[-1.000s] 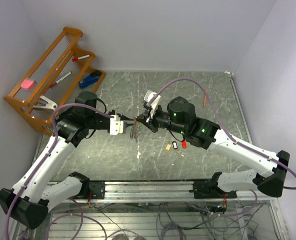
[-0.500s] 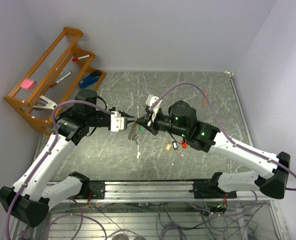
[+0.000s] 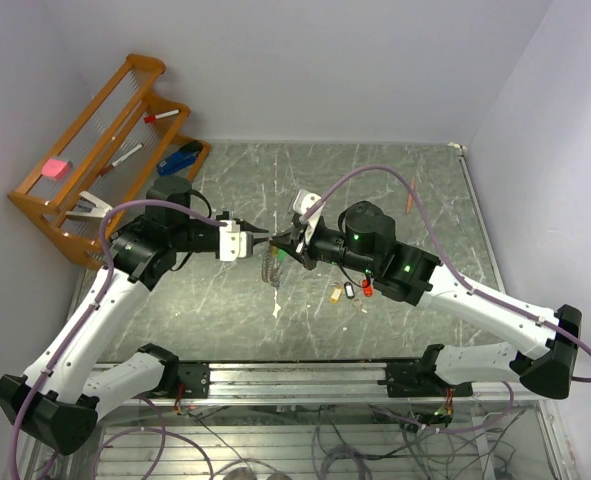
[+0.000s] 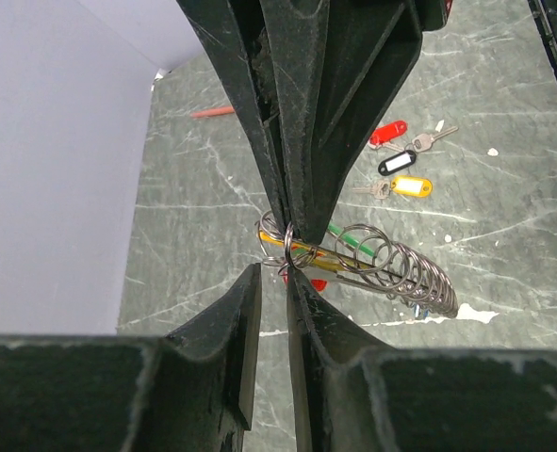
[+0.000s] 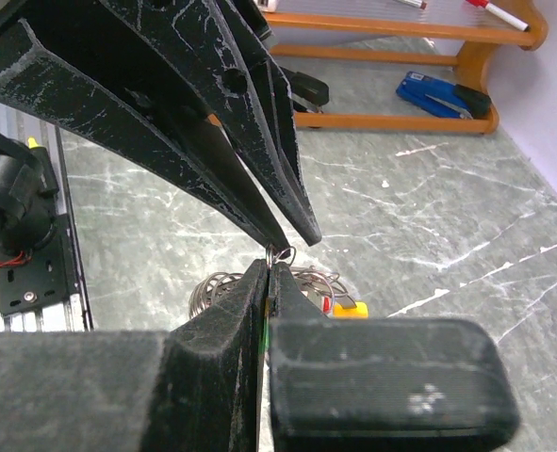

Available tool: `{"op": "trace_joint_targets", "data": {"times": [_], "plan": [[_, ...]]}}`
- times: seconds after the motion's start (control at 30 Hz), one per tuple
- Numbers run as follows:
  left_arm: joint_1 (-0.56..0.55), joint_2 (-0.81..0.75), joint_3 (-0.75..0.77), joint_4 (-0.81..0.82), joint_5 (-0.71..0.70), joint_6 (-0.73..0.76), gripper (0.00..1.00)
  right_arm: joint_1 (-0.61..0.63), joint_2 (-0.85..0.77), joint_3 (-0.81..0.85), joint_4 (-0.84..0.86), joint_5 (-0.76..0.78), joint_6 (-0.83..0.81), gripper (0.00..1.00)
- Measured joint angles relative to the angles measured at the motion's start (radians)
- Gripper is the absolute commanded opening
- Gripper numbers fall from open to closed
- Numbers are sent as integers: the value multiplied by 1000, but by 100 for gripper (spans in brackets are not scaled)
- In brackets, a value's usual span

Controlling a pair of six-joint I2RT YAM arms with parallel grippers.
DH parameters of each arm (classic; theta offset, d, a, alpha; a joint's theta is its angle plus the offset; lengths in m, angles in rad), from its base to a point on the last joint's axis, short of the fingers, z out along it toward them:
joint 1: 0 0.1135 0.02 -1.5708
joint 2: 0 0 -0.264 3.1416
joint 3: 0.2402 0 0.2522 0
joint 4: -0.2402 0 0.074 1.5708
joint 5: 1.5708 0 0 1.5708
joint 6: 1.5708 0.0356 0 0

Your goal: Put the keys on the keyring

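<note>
Green marble table [image 3: 375, 170]: three tagged keys [image 3: 350, 290] near middle, red pen [image 3: 409, 203] far right.

Pale lilac walls [image 3: 325, 60] enclose a marbled grey-green table [image 3: 225, 170].
A slatted wooden rack [image 3: 143, 66] stands against the left wall; the lighting is even and soft.

Top external: fixed high behind the arm bases, angled down, wide enough for the whole table [image 3: 245, 170] up to the back wall. Left wrist: close, sighting along the left gripper [image 4: 273, 273] toward the table's right side; right wrist: close, along the right gripper [image 5: 267, 275] toward the rack [image 5: 372, 121]. All three share the mid-table keyring [image 4: 276, 239].
</note>
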Motion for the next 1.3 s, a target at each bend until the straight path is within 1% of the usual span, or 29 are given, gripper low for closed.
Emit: {"op": "trace_joint_targets", "data": {"times": [0.5, 0.83, 1.2, 1.3], "plan": [[0, -22, 30, -18, -17, -35, 24, 0, -9, -7, 8, 21, -11, 0], [0, -17, 31, -18, 12, -65, 23, 0, -9, -7, 8, 23, -13, 0], [0, -8, 32, -18, 53, -129, 26, 0, -9, -7, 13, 23, -18, 0], [0, -7, 32, -18, 55, -134, 24, 0, -9, -7, 14, 22, -19, 0]]}}
